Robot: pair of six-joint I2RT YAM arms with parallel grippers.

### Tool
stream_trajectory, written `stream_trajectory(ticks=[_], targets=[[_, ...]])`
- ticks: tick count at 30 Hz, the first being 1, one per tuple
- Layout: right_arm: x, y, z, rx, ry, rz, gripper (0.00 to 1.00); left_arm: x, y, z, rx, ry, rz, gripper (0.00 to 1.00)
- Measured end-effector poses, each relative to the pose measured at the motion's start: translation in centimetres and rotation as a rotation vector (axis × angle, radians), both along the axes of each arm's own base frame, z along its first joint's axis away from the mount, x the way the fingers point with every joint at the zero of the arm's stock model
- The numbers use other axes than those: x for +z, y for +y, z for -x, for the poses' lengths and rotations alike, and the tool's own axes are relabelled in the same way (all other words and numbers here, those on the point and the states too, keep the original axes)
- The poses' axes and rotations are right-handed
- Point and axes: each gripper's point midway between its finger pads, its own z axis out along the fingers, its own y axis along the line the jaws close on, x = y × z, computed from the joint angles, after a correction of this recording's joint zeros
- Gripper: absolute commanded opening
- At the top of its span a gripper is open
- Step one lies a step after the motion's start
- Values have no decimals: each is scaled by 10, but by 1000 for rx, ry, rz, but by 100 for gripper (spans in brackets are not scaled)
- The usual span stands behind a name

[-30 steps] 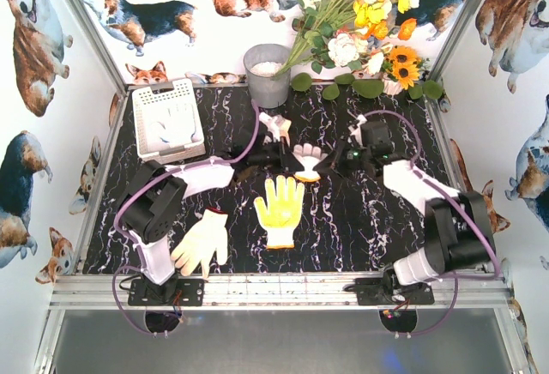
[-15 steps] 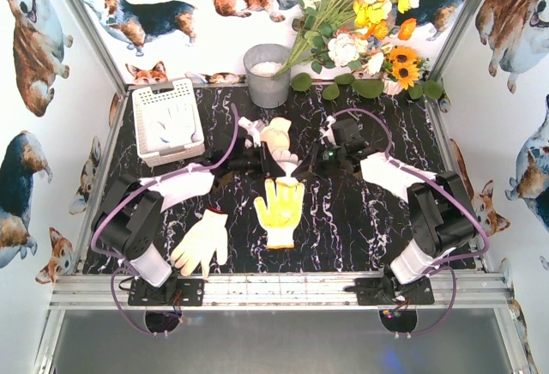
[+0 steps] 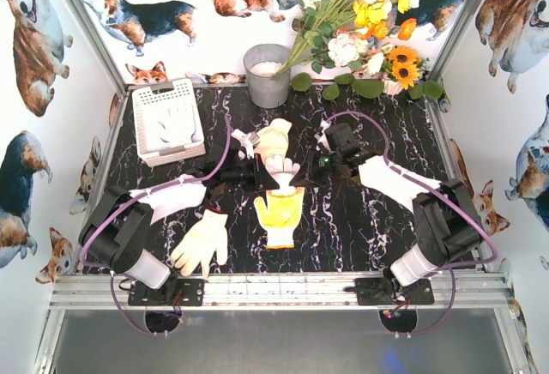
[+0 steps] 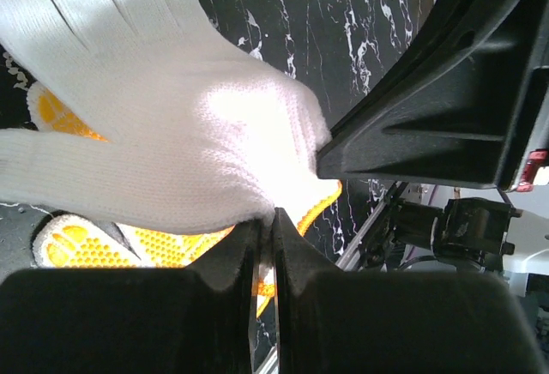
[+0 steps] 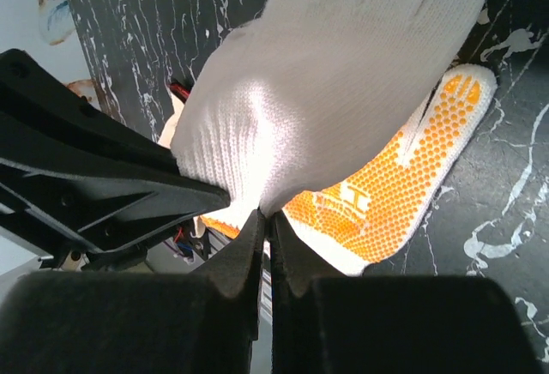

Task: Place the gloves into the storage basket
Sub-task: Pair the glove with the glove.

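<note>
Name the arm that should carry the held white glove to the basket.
Left. The left gripper and right gripper both pinch the white glove, but the basket sits far left, on the left arm's side; the right arm would likely have to reach across.

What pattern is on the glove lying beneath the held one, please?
Orange grip dots on yellow glove; clearest in right wrist view.

2 black-and-white arms (image 3: 176, 196), purple cables (image 3: 229, 138), black fingers (image 4: 129, 322)

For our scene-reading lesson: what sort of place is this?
Probably a staged robot test booth: white walls printed with corgis, a black marble-patterned tabletop, and two white-and-black robot arms bolted at its edge.
</note>
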Motion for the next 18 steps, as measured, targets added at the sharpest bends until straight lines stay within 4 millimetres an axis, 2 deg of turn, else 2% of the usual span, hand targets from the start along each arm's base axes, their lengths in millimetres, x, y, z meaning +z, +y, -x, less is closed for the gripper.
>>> stream_trajectory(ticks=[6, 12, 18], targets=[[16, -4, 5, -13, -44, 15, 0, 6, 0, 4, -10, -3, 9, 0], [19, -2, 16, 0, -53, 44, 0, 12, 3, 12, -22, -8, 20, 0], [10, 0, 36, 25, -30, 64, 0, -11, 7, 38, -52, 49, -8, 0]])
